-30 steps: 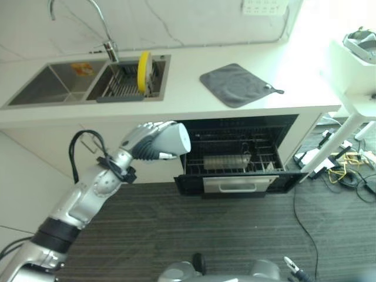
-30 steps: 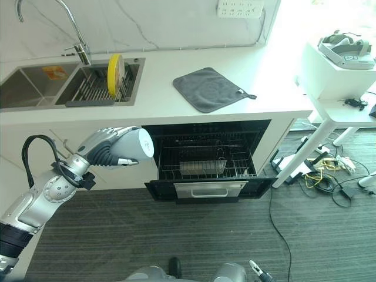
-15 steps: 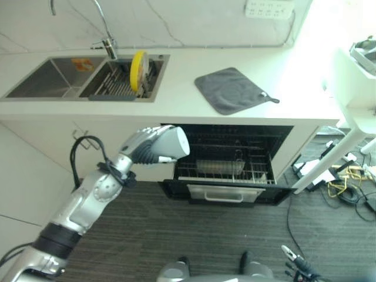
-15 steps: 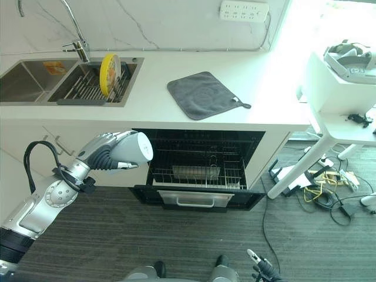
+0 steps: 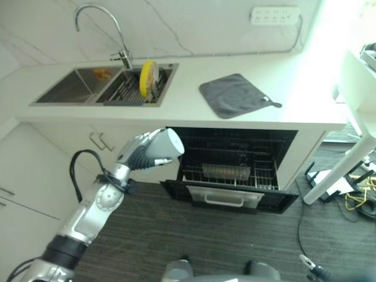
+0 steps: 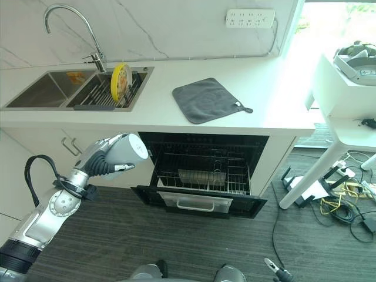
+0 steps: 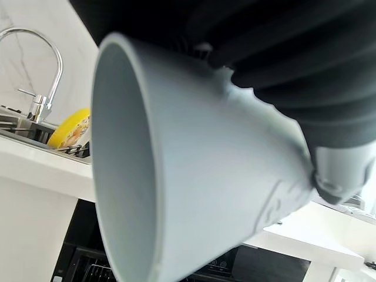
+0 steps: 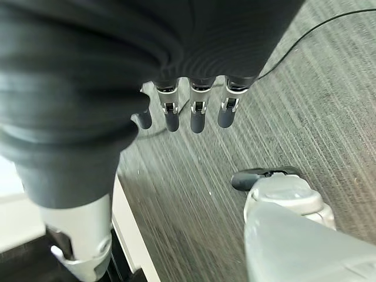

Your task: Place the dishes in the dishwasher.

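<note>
Across the back of the room runs a long white desk (image 6: 235,126) under a pale marbled wall (image 6: 164,26), with dark striped flooring (image 6: 176,241) in front of it. Set into the desk at the robot's left is a double steel sink (image 6: 41,97), a curved tap (image 6: 64,23) rising behind it. A yellow plate (image 6: 120,81) stands on edge in the rack of the nearer basin. Further right on the desk lies a grey cloth (image 6: 205,100), flat and well apart from the sink. A white socket strip (image 6: 251,17) sits on the wall above it.

Below the desk the dishwasher (image 6: 202,170) is open, its wire rack (image 6: 202,179) pulled out over the lowered door, with a cutlery basket in the middle of the rack. A white side table (image 6: 346,106) stands at the far right.

The left hand (image 6: 100,160) is raised in front of the cupboard doors, just left of the dishwasher opening, its fingers curled round a pale grey cup (image 7: 176,170) held on its side, bottom toward the dishwasher. The right hand (image 8: 194,111) hangs over the floor with its fingers straight and apart, holding nothing.
</note>
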